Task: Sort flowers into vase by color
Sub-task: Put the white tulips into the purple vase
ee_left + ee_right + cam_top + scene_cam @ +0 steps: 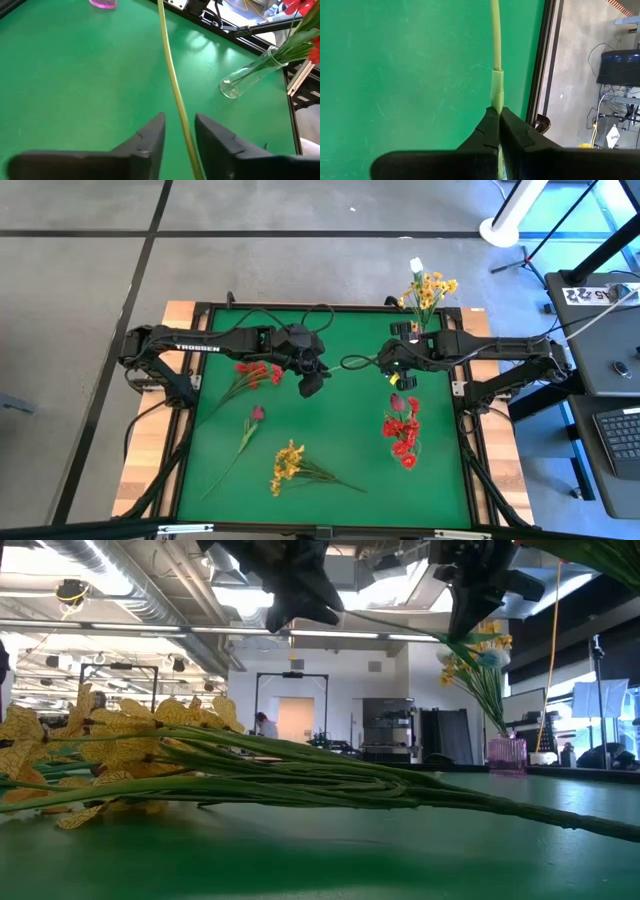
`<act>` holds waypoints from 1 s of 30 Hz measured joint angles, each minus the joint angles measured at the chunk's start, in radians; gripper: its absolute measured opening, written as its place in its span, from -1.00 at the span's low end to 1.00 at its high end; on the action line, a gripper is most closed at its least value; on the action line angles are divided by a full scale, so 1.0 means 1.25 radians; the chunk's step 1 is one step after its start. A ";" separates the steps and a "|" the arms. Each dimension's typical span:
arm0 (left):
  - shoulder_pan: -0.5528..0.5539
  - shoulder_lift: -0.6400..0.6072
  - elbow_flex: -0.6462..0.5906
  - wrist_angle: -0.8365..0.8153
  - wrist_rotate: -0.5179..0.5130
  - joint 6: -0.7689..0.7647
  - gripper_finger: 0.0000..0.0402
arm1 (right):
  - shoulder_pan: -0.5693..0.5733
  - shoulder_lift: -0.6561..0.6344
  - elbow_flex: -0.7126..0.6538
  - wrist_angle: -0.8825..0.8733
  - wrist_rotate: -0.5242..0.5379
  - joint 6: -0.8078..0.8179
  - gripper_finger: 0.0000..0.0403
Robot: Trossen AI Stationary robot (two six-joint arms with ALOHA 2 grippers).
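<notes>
**Stem handover mid-desk**

Right claw (498, 117) clamped on a pale stem (495, 45) near desk (330, 440) centre; left claw (179, 135) apart, straddling it at 9 o'clock. Prob. a handoff; next, left must close before right lets go

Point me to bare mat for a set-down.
Free: the green mat between the dark pink bud and the clear glass vase of red flowers; also its near right corner. Crowded: mid-far strip, where the left gripper and right gripper share a pale green stem; red cluster left, yellow spray near.
</notes>
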 joint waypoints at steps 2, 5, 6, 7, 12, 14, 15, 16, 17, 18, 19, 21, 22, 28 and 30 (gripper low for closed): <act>0.000 0.000 0.000 0.000 -0.002 0.000 -0.74 | 0.000 0.000 0.000 0.000 0.000 0.000 -1.00; 0.000 0.000 0.000 -0.002 -0.010 0.004 -0.95 | 0.000 0.000 0.000 0.001 0.000 0.004 -1.00; 0.000 0.000 0.000 -0.003 -0.013 0.008 -0.96 | 0.000 0.000 0.000 0.001 0.000 0.005 -0.99; 0.000 0.000 0.000 -0.004 -0.018 0.013 -0.97 | 0.000 0.000 0.000 0.001 0.000 0.005 -0.98; 0.000 0.000 0.000 -0.005 -0.024 0.015 -0.98 | 0.000 0.000 0.000 0.003 -0.004 0.017 -0.83; -0.001 0.000 0.000 -0.007 -0.033 0.015 -0.99 | 0.000 0.000 0.000 0.004 -0.003 0.028 -0.73; -0.002 0.000 0.000 -0.009 -0.046 0.016 -0.99 | 0.000 0.000 0.000 0.004 -0.002 0.028 -0.68; -0.002 0.000 0.000 -0.011 -0.063 0.018 -0.99 | 0.000 0.000 0.001 0.002 -0.002 0.029 -0.61; -0.002 0.000 0.000 -0.013 -0.079 0.021 -0.99 | 0.000 0.000 0.007 -0.003 -0.002 0.032 -0.55; -0.002 0.000 0.000 -0.017 -0.095 0.022 -0.99 | 0.000 0.000 0.015 -0.004 -0.002 0.040 -0.48; -0.002 0.000 0.000 -0.019 -0.111 0.022 -0.99 | 0.000 0.000 0.027 -0.006 -0.002 0.046 -0.40; -0.002 0.000 0.000 -0.022 -0.140 0.029 -0.99 | 0.001 0.000 0.067 -0.038 -0.003 0.078 -0.27; -0.002 0.000 0.000 -0.024 -0.152 0.036 -0.99 | 0.005 0.000 0.091 -0.052 -0.002 0.103 -0.21; -0.002 -0.012 0.000 -0.039 -0.232 0.079 -1.00 | 0.026 -0.023 0.240 -0.095 -0.006 0.167 -0.04; -0.002 -0.030 0.000 -0.034 -0.264 0.088 -1.00 | 0.031 -0.046 0.269 -0.089 -0.008 0.168 -0.04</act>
